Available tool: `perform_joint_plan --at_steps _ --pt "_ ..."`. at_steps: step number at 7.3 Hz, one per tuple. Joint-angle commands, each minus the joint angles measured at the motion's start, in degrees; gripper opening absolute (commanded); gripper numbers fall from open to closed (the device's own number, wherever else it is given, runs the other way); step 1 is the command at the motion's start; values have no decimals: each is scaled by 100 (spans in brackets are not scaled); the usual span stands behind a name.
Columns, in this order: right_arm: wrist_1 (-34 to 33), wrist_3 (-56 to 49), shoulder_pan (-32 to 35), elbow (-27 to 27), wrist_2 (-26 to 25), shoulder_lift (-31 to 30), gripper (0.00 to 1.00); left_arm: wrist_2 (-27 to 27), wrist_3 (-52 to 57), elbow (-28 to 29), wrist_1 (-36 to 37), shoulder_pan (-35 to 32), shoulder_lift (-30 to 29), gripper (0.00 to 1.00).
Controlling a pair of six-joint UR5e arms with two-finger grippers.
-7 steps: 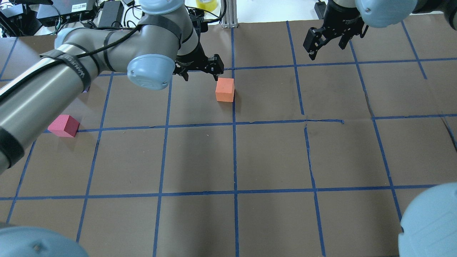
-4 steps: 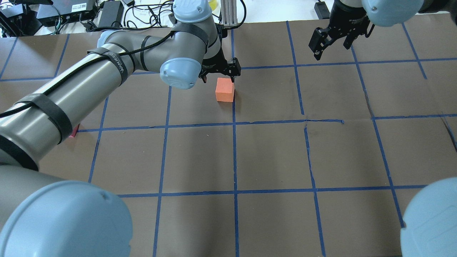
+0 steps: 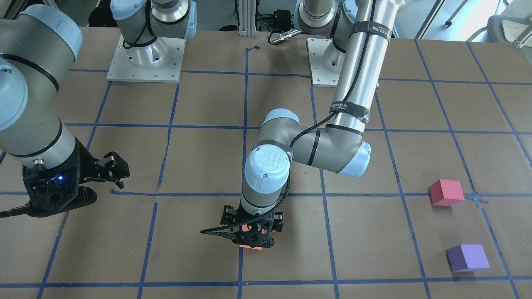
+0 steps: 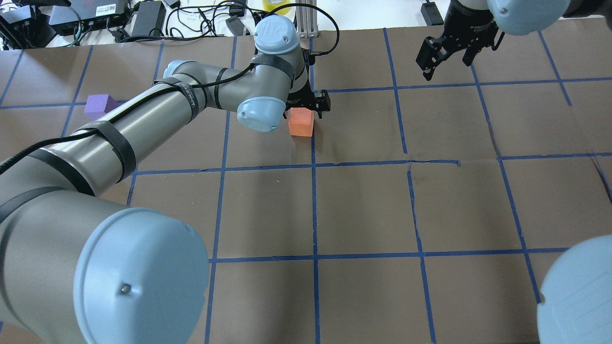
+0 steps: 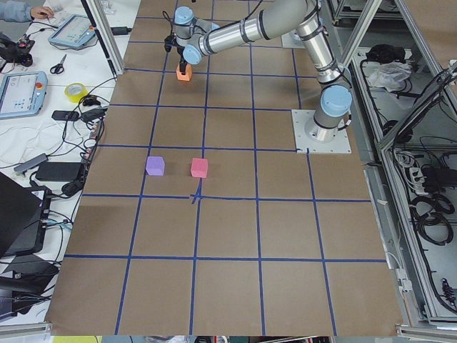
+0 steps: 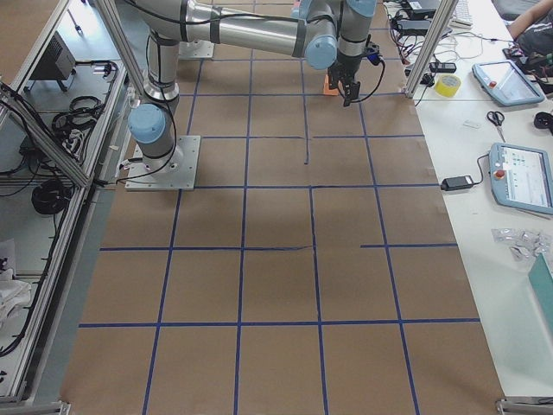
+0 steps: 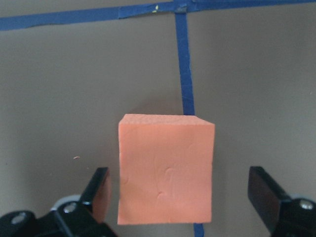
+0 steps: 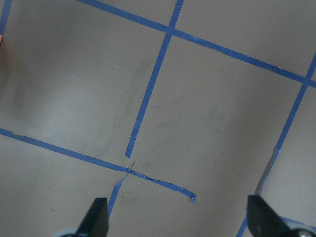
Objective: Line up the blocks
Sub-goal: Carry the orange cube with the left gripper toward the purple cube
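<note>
The orange block [image 4: 301, 123] sits on the brown table by a blue tape line. My left gripper [image 4: 306, 106] is open and low around it, one finger on each side with a small gap to each, as the left wrist view [image 7: 182, 195] shows; the block [image 7: 165, 170] lies between them. In the front view the gripper [image 3: 253, 232] hides most of the block [image 3: 251, 246]. The pinkish-red block [image 3: 446, 192] and the purple block [image 3: 466, 257] lie far off on my left side. My right gripper [image 4: 444, 59] is open and empty above bare table.
Blue tape lines [image 4: 314, 210] grid the brown table. Cables and power bricks [image 4: 148, 16] and an aluminium post [image 4: 306, 19] lie past the far edge. The purple block [image 4: 98, 105] shows beside my left arm; the arm hides the pinkish-red one in the overhead view.
My left gripper has moved right and come down around the orange block. The arm's swing uncovered the purple block and covered the pinkish-red one. The right gripper has barely moved.
</note>
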Motion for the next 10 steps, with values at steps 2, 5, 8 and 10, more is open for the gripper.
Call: perform_joint_plan --at_steps 2,5,8,10 --pt "7 5 0 0 -1 0 100 78 130 -37 55 -12 -122 42" --pt "7 5 0 0 -19 0 100 1282 920 -20 -85 502 343 33" --pt "7 5 0 0 -45 0 100 283 1165 -63 -786 2004 940 32" --pt "7 5 -9 17 -54 0 100 272 2455 -89 -1281 2929 1196 20"
